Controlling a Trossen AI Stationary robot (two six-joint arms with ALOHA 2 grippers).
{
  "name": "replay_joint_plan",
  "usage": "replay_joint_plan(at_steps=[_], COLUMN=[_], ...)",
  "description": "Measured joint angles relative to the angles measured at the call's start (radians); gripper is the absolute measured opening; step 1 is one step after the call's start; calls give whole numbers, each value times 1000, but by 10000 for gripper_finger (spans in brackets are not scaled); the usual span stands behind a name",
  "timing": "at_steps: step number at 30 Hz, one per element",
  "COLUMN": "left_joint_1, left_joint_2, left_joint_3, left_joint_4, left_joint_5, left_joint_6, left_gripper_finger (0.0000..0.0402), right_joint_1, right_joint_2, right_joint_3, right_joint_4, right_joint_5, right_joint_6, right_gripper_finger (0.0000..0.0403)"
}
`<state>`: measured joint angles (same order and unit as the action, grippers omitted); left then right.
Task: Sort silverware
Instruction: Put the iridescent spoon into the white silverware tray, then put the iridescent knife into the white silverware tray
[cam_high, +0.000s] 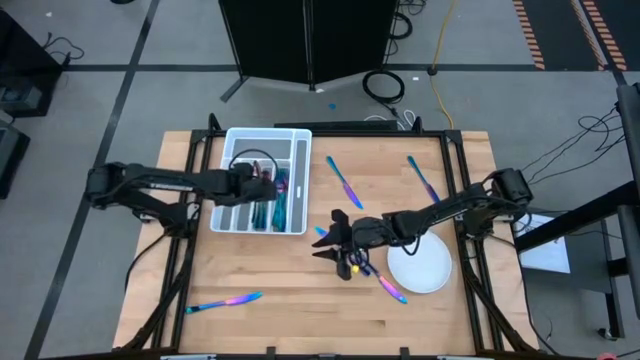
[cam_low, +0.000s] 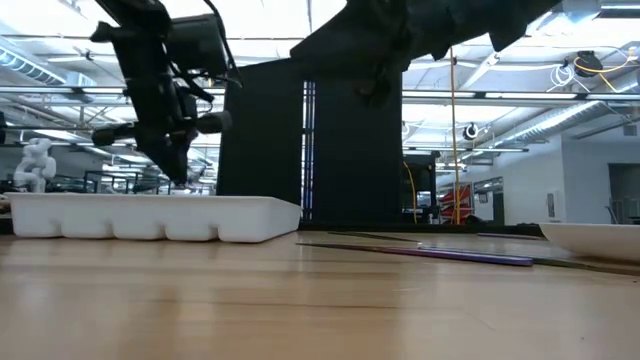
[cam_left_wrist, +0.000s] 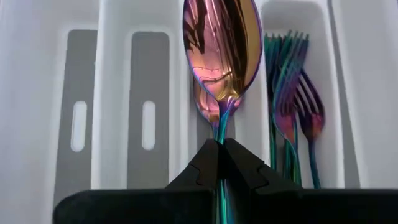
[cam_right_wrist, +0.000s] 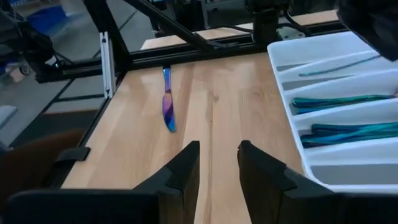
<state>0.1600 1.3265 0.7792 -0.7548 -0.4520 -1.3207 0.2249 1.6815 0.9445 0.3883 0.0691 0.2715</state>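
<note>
Silverware spoon (cam_left_wrist: 221, 50) hangs pinched by its handle in the left claw (cam_left_wrist: 222, 163) directly over the tray (cam_high: 225, 150), long axis along the slots, while the right claw (cam_right_wrist: 217, 163) waits part-open, empty, beside the tray.

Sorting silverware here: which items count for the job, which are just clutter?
Job:
- spoon held in the shut left tool over the tray
- forks already in the white tray
- knives loose on the table
- right tool, part-open, empty, well above the table

Clutter:
- white plate
- cables on the floor
</note>
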Motion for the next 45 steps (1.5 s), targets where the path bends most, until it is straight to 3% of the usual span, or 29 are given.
replay_joint_plan(at_steps=[9,18,32,41,45], left_joint_1=[36,60,62,9,-110], left_joint_2=[119,155,155,34,-61], left_joint_3=[1,1,2,148,187], left_joint_4=[122,119,117,-93,-180], left_joint_5=[48,70,85,64,186], left_joint_6=[75,73,93,433,563], left_gripper_finger=[13,16,75,86,86], right_joint_1=[-15,-16,-43,-43,-43], right_joint_2=[-69,-90,-92,-92,-92], right_joint_3=[0,1,1,1,1], right_joint_4=[-27,-44,-43,-83,-130], right_joint_5=[1,0,-76,-76,-76], right_joint_6=[-76,-138,-154,-153,-153], right_gripper_finger=[95,95,95,95,95])
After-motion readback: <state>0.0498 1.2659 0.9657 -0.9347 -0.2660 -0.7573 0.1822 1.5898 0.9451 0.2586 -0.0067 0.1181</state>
